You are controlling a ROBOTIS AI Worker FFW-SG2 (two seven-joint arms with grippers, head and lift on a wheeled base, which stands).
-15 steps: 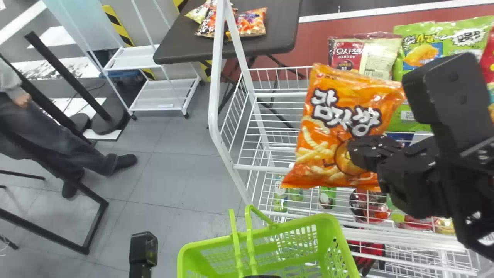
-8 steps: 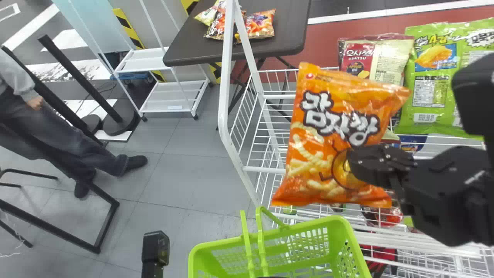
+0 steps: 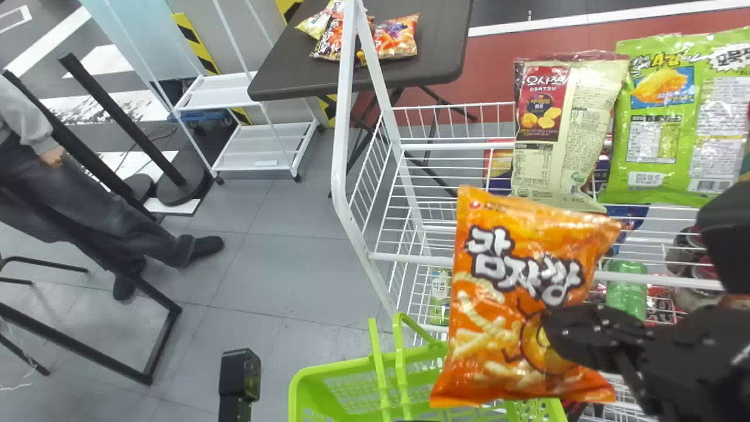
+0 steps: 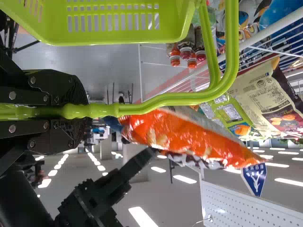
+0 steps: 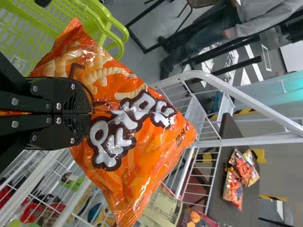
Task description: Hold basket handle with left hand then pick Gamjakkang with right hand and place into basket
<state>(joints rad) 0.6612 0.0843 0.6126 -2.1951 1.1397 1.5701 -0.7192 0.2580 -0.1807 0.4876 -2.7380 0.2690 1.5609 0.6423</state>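
Observation:
In the head view my right gripper [image 3: 559,337] is shut on the lower right part of the orange Gamjakkang bag [image 3: 498,275], which hangs upright, its lower end overlapping the green basket's [image 3: 337,368] right side. My left gripper [image 3: 413,420] is a dark sliver at the bottom edge, by the basket handles. From the left wrist, my left gripper [image 4: 85,111] is shut on the handle [image 4: 180,98], with the bag [image 4: 189,137] beyond it. The right wrist view has my right gripper [image 5: 89,113] pinching the bag [image 5: 142,161], the basket [image 5: 118,35] behind it.
A white wire rack [image 3: 404,258] with snack bags [image 3: 562,129] and drinks stands behind and right of the basket. A dark table [image 3: 375,76] with snack packs is farther back. Grey floor [image 3: 275,264] lies to the left, with a black frame [image 3: 158,346].
The right arm has lowered the bag, which now covers part of the basket in the head view. That view has also shifted slightly. The left gripper stays on the handle.

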